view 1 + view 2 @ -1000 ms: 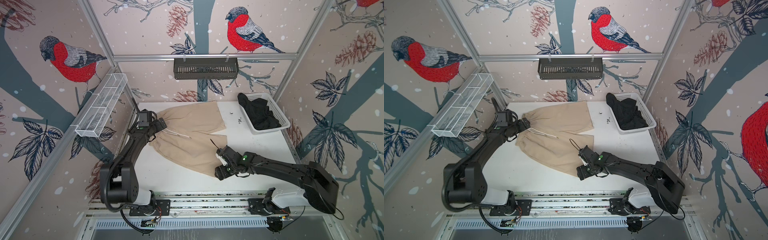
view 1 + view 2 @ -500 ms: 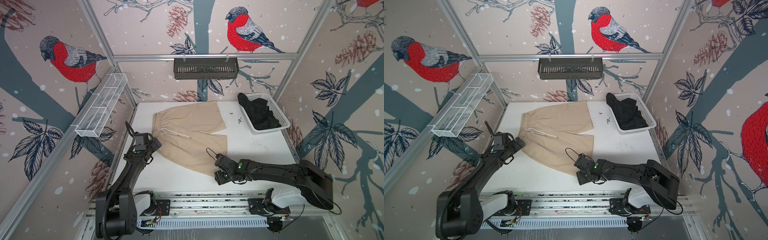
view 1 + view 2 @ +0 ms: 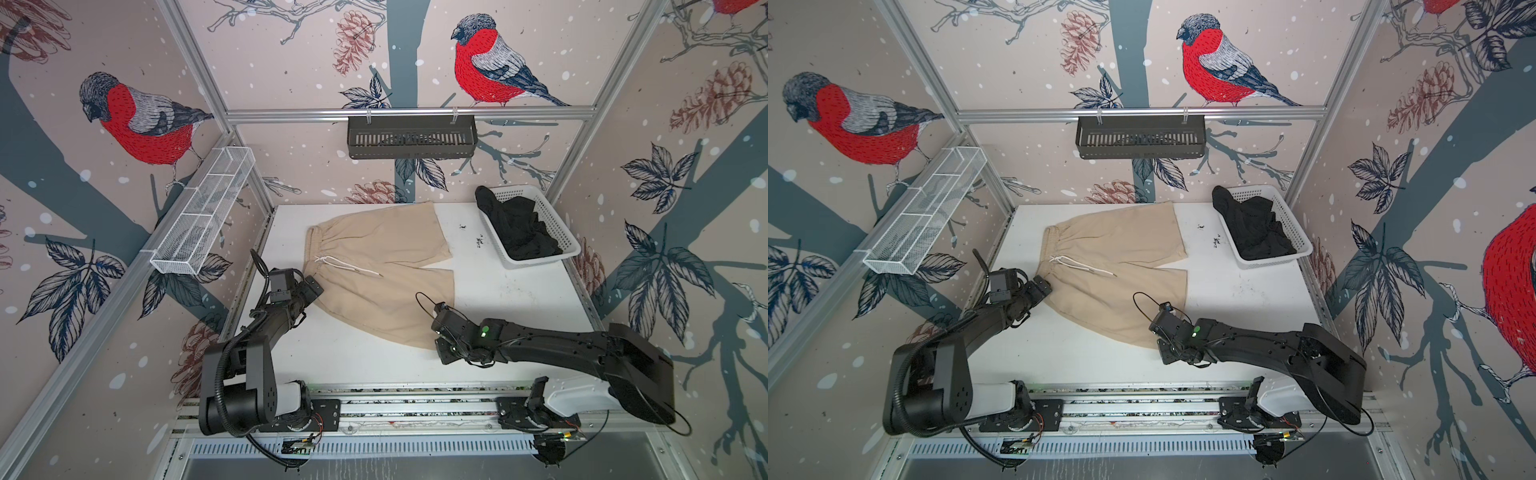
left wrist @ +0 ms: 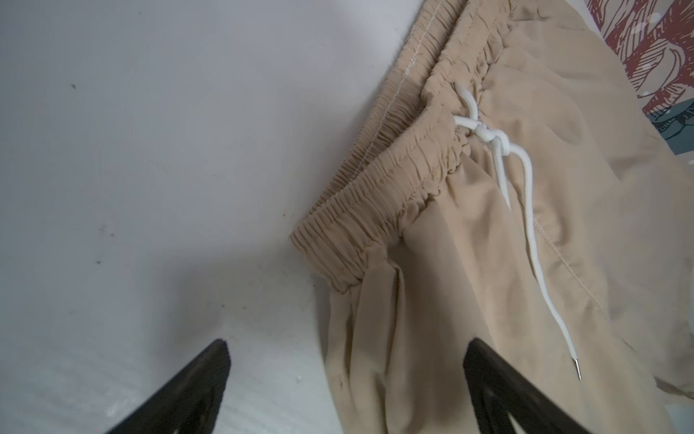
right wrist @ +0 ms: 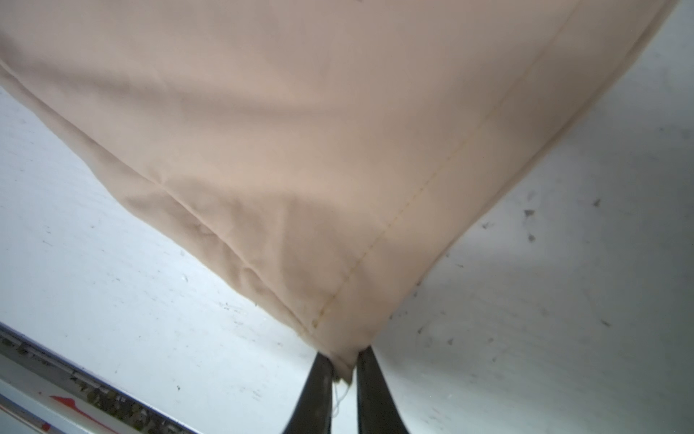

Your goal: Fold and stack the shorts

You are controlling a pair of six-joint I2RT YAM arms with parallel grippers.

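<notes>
The beige shorts [image 3: 374,266] [image 3: 1113,266] lie spread flat on the white table, waistband to the left, white drawstring [image 4: 525,195] on top. My right gripper [image 3: 436,347] [image 3: 1158,348] [image 5: 343,360] is shut on the hem corner of the near leg, and cloth shows pinched between the two fingers. My left gripper [image 3: 311,289] [image 3: 1043,289] [image 4: 347,344] stands open at the near end of the waistband, one finger over the cloth [image 4: 488,263] and one over bare table. The black shorts [image 3: 519,226] [image 3: 1254,228] sit crumpled in the basket.
The white basket [image 3: 540,261] [image 3: 1273,261] stands at the table's back right. A white wire shelf [image 3: 199,224] hangs on the left wall and a black rack [image 3: 411,137] on the back wall. A metal rail [image 3: 415,405] runs along the front edge.
My right gripper closed on the near leg's hem corner. My left gripper came down from above the middle of the waistband to its near end, still open.
</notes>
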